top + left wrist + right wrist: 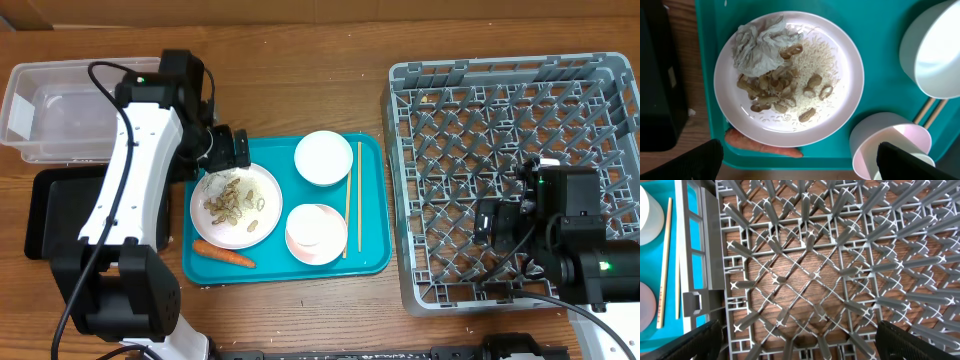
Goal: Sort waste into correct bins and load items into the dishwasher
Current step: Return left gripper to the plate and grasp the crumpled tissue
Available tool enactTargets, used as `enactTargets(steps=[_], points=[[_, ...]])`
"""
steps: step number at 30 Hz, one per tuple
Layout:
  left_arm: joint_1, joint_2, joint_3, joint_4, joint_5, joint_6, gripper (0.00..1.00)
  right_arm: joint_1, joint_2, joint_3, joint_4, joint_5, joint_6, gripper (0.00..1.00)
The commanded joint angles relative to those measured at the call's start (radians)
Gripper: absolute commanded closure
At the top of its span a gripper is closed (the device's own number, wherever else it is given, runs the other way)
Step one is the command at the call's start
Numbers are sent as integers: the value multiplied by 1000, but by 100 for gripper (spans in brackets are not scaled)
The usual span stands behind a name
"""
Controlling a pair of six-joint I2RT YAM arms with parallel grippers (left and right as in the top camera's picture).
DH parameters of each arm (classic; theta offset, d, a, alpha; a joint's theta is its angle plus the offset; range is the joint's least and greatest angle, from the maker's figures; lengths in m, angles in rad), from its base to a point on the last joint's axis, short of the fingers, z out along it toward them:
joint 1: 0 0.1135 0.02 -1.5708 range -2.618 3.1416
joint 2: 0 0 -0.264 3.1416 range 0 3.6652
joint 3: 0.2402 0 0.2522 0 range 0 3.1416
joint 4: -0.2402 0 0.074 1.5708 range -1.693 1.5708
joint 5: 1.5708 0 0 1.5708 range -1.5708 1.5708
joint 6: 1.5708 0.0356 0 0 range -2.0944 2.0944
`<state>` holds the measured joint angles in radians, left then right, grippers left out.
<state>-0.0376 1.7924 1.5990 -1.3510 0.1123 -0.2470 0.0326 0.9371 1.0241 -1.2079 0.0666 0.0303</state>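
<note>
Two arms are in play, and the left is plainly the nearer. My left gripper (226, 150) hangs at the upper-left rim of the white plate (266, 190), fingers spread wide with nothing between them. In the left wrist view the crumpled tissue (760, 42) sits at the plate's upper left, up-frame from the gripper. It touches the peanut shells (775, 87), with rice (817, 57) scattered to their right. The carrot (224, 254) lies off the plate on the teal tray (372, 262), its long axis roughly left to right. At upper left the visible part of the clear tub (60, 110) looks empty. The black tray (45, 215) below it shows nothing, though the arm hides part of it. My right gripper (800, 330) hovers released over the grey rack (510, 130), which holds no dishes.
</note>
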Motion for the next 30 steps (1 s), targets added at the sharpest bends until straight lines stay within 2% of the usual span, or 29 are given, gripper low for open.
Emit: enactTargets(steps=[1, 5, 9, 14, 16, 19, 20, 24, 25, 27, 30], points=[[0, 18, -86, 56, -18, -54, 0, -1, -3, 27, -6, -1, 10, 0], [0, 19, -175, 174, -105, -64, 0, -1, -3, 27, -10, -3, 27, 0], [0, 19, -233, 279, -184, -65, 5, -1, -3, 27, -10, -9, 27, 0], [0, 19, -280, 369, -199, -69, 9, -1, -3, 27, -10, -16, 31, 0], [0, 19, -289, 385, -197, -75, 19, -1, -3, 27, -10, -16, 31, 0], [0, 19, -296, 391, -198, -87, 40, -1, -3, 27, -10, -16, 31, 0], [0, 19, -298, 391, -198, -93, 42, -1, -3, 27, -10, -16, 31, 0], [0, 19, -319, 401, -198, -95, 41, -1, -3, 27, -10, -16, 31, 0], [0, 19, -325, 406, -198, -95, 39, -1, -3, 27, -10, -16, 31, 0], [0, 19, -340, 411, -198, -95, 27, -1, -3, 27, -9, -16, 31, 0], [0, 19, -360, 413, -198, -94, 33, -1, -3, 27, -9, -16, 30, 0]])
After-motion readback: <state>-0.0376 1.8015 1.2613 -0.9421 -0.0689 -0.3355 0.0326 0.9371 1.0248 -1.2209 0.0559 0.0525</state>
